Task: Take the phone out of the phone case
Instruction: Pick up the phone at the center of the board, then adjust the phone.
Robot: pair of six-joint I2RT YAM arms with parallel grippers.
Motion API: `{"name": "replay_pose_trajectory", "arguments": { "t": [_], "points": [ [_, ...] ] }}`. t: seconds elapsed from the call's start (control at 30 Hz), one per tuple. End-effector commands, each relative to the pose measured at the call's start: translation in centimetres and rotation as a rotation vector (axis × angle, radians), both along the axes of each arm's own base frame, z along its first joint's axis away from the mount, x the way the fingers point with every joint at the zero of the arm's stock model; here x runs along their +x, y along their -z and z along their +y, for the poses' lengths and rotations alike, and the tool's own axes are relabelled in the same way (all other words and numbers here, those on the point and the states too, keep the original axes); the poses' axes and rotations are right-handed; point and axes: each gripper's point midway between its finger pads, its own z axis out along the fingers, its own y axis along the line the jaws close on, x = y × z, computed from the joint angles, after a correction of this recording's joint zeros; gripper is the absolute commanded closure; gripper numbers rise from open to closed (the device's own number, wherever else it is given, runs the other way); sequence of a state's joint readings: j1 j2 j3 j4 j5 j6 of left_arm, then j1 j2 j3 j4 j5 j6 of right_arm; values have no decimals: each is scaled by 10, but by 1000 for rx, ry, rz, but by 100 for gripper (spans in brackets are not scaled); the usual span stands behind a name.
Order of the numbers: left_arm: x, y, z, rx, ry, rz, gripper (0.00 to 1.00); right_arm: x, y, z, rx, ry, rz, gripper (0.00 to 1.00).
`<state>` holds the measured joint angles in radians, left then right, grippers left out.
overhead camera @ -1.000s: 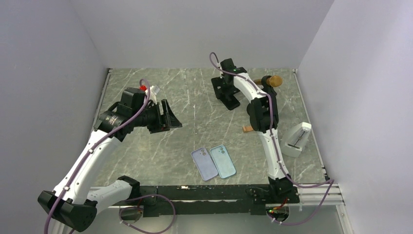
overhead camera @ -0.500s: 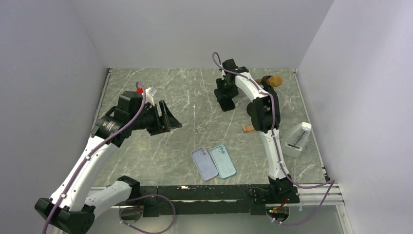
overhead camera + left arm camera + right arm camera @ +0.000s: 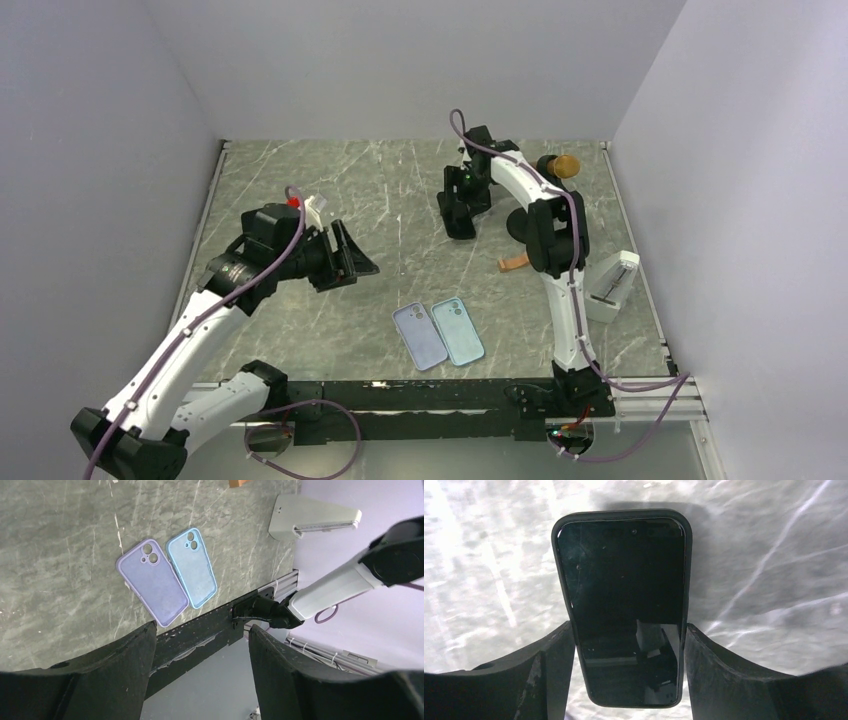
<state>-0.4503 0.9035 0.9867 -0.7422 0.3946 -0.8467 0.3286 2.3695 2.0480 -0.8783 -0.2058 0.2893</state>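
A black phone in a dark case (image 3: 624, 605) stands between the fingers of my right gripper (image 3: 628, 635), which is shut on its two long sides. It hangs screen-up above the marble table and throws a shadow on it. From above, the right gripper (image 3: 458, 208) is at the back middle of the table. My left gripper (image 3: 352, 256) hovers open and empty over the table's left half. In the left wrist view its fingers (image 3: 125, 665) are spread wide apart.
A purple case (image 3: 419, 337) and a light blue case (image 3: 458, 331) lie open side up side by side near the front edge. A white stand (image 3: 610, 285) sits at the right edge. A wooden-tipped object (image 3: 560, 165) is at the back right, with a small brown piece (image 3: 512, 263) nearby.
My right gripper has moved a little nearer, carrying the phone. The left arm has drifted slightly toward the front, still open.
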Motion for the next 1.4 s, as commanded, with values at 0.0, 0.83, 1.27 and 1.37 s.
{"name": "replay_pose_trajectory", "arguments": {
  "t": [0.0, 0.83, 1.27, 1.37],
  "points": [
    [15, -12, -9, -29, -33, -22, 29, -12, -88, 44, 310, 58, -34, 96],
    [44, 3, -42, 117, -29, -10, 33, -168, -225, 174, 964, 54, 114, 100],
    [53, -1, -35, 187, -49, -25, 83, -194, -245, 179, 964, -35, 96, 100],
    [55, -4, -37, 173, -44, -43, 91, -195, -249, 179, 958, -56, 79, 100]
  ]
}}
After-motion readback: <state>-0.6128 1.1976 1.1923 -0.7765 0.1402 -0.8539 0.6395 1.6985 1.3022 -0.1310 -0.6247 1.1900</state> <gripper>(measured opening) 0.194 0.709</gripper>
